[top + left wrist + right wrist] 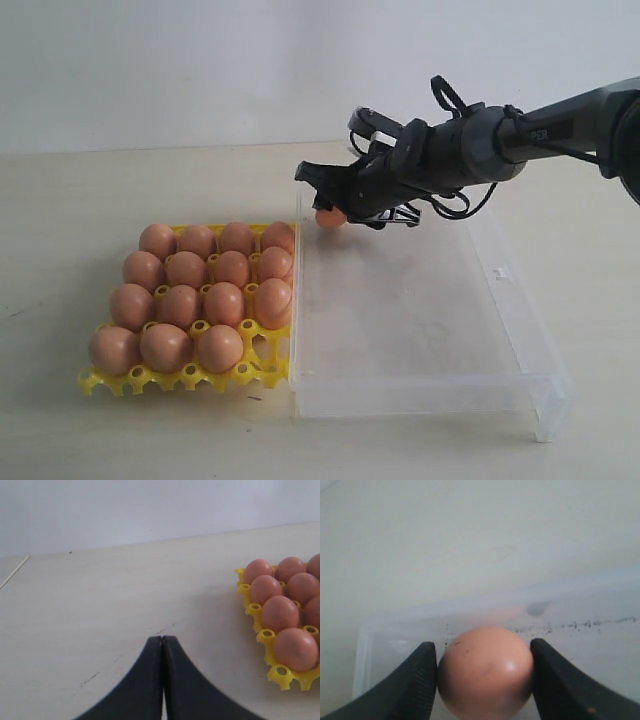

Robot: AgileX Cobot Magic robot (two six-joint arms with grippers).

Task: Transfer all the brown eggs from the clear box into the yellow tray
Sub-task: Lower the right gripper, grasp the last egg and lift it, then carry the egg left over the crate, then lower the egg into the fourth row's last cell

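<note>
Brown egg (485,677) sits gripped between the right gripper's (482,647) wide-set fingers, both touching its sides, in the box's (420,395) far corner beside the tray (265,347). Fifteen eggs (185,270) fill the tray. The left gripper (162,645) is closed, empty, above the table (100,605).

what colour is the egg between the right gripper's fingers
The egg is orange-brown with a few faint darker specks, clearest in the right wrist view.

Orange-brown, faintly speckled eggs (224,303); bright yellow tray (130,380); clear colourless box (420,395); black right pincer (484,677).
</note>
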